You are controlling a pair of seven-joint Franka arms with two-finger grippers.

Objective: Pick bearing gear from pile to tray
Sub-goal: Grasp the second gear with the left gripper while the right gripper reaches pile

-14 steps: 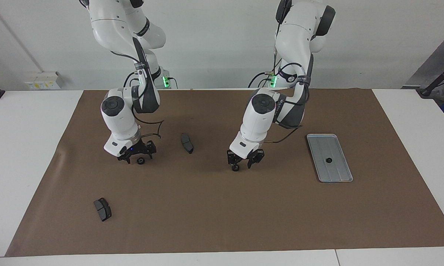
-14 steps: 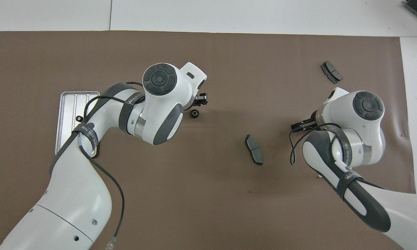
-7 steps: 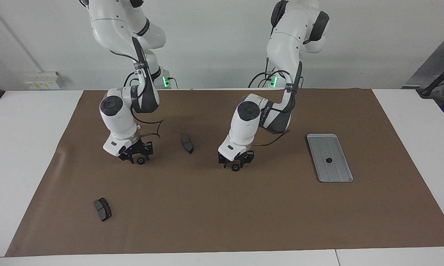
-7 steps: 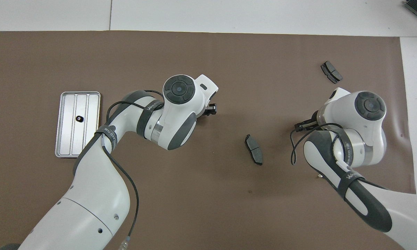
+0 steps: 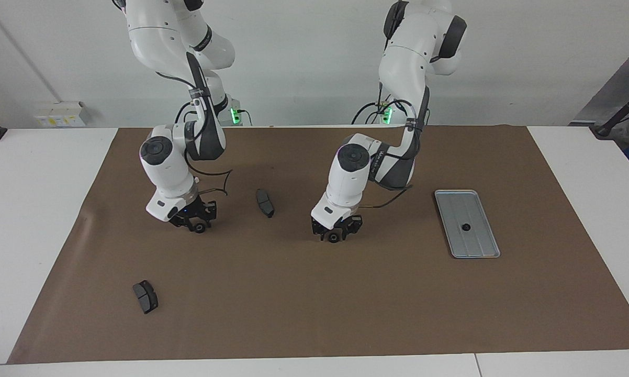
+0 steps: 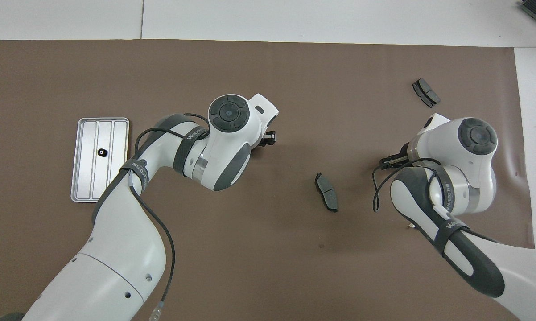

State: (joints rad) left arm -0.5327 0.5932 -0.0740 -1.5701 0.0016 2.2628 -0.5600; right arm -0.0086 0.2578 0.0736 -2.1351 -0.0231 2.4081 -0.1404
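Gears lie at three spots. One [image 5: 465, 226] sits in the tray [image 5: 481, 250] toward the left arm's end of the worktop [image 5: 293, 293]. The left tool [image 5: 336, 233] is down at the mat, fingers around a second gear [image 5: 334, 238]. The right tool [image 5: 195, 223] is low over a third [image 5: 200, 227]. Neither is clenched.

From overhead, each wrist hides the gear under it: the left gear [image 5: 334, 238] and the right gear [image 5: 201, 227] show only in the facing view. Both arms' bases are cropped in the overhead view.
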